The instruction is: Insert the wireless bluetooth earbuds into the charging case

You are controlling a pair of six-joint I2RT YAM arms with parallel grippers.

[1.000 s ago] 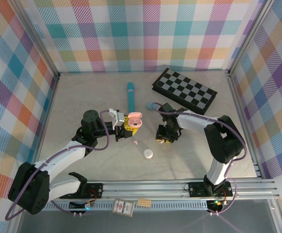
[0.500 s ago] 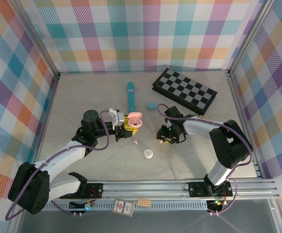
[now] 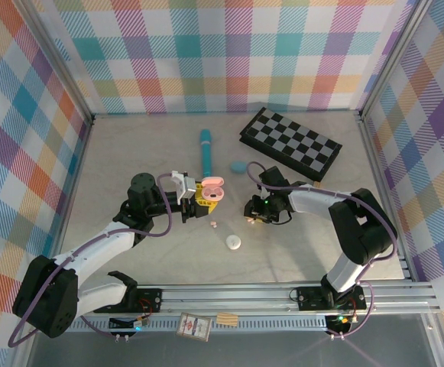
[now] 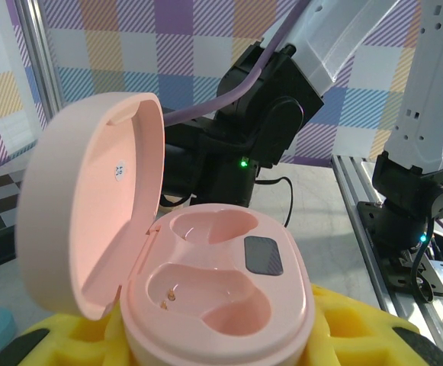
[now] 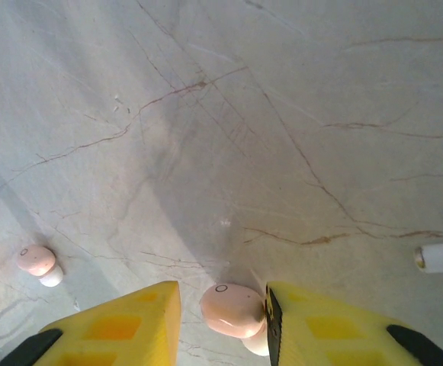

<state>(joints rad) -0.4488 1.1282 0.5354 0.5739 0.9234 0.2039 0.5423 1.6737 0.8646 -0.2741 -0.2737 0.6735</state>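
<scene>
The right tool [image 5: 221, 299] sits low over the tabletop [image 5: 282, 137] with its yellow jaws partly open around a pink earbud [image 5: 232, 310]. The bud lies on the surface, touching one pad [image 5: 312, 320] and separated from the other by a clear gap, so nothing is gripped yet. The main risk is in the closing. The bud is small, rounded and smooth, and because it sits off-centre, the far pad will probably push it sideways before both pads bear on it. It could then squirt out forward or roll over onto its stem. A pinch that catches only the domed top may hold at first and then slip during the lift, dropping the bud onto hard stone where it can skitter away. A second pink earbud [image 5: 38, 261] lies well apart to the side and does not look threatened by this grasp. The left tool [image 3: 202, 200] is clamped on the pink charging case [image 4: 221, 305] and holds it up off the tabletop with the lid [image 4: 91, 221] swung open. Both sockets [image 4: 206, 301] are empty. The sockets are shaped, so a bud picked up in the wrong orientation would probably rest on the rim rather than seat, or go into the wrong side. Pressing down on a raised case could also tilt it in the left tool's grip or knock the lid partly closed. How firmly the left pads hold the case cannot be judged here.
</scene>
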